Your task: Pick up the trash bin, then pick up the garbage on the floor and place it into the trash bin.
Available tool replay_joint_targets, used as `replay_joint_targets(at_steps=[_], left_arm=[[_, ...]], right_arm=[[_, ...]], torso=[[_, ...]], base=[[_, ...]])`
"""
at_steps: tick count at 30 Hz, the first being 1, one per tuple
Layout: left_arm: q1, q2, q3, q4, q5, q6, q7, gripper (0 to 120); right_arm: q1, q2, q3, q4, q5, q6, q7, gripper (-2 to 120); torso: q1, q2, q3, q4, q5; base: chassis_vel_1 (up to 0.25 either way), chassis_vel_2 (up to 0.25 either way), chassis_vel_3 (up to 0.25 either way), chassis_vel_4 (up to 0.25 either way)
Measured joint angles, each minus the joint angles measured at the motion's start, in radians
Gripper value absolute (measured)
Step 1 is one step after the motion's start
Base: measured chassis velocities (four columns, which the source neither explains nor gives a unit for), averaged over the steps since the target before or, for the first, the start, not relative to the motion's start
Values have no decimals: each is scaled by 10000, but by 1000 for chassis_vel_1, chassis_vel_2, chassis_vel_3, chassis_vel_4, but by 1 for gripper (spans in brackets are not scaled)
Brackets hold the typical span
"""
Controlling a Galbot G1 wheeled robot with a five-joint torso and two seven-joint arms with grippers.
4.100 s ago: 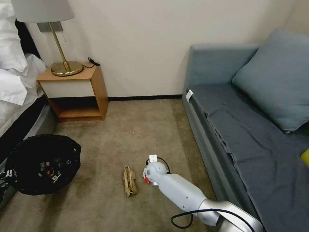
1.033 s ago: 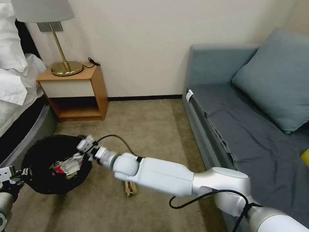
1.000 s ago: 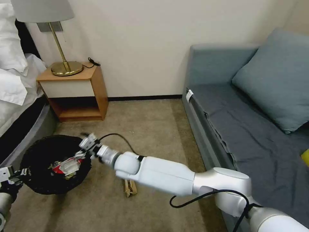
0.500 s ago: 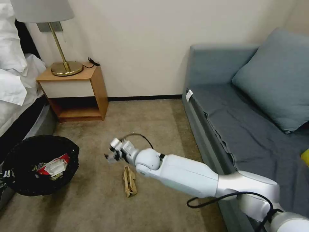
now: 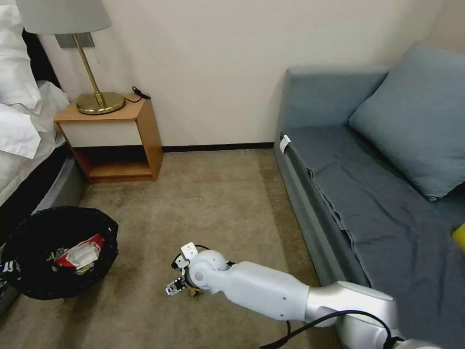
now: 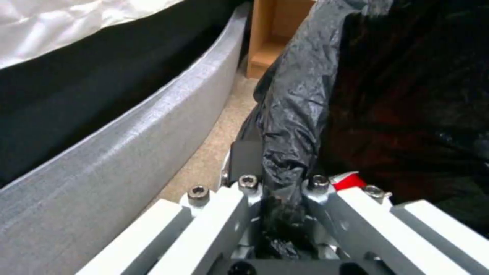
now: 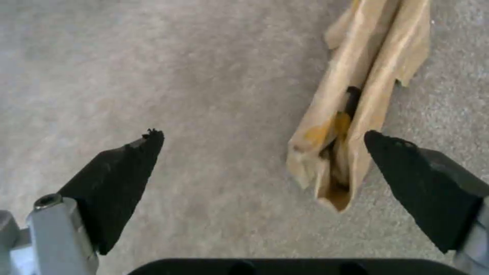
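Right wrist view, right claw [image 7: 262, 143] lowered, apparently straddling brown paper [image 7: 357, 95]

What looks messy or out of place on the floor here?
A crumpled brown paper lies on the carpet instead of in the trash bin. The right gripper hovers open over it; the left gripper pinches the bin's black bag.

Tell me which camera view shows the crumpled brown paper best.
The right wrist view: the crumpled brown paper lies in full sight on the carpet between the open right gripper's fingertips, nearer one of them. In the head view that gripper covers nearly all of it. The left wrist view looks at the trash bin.
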Motion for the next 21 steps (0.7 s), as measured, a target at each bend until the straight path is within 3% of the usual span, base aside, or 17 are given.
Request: replay_joint_targets(at_steps=[10, 21], left_arm=[[16, -155, -18, -88, 152, -14, 11, 1], [11, -172, -26, -66, 239, -14, 10, 1]], right_arm=[[-315, 779, 628, -2049, -1836, 514, -773, 100], [-497, 792, 880, -3497, -3381, 1090, -1896, 100]], torso=[[0, 0, 0, 1, 3], [0, 0, 0, -1, 3]], base=[[0, 0, 0, 0], [0, 0, 0, 0]])
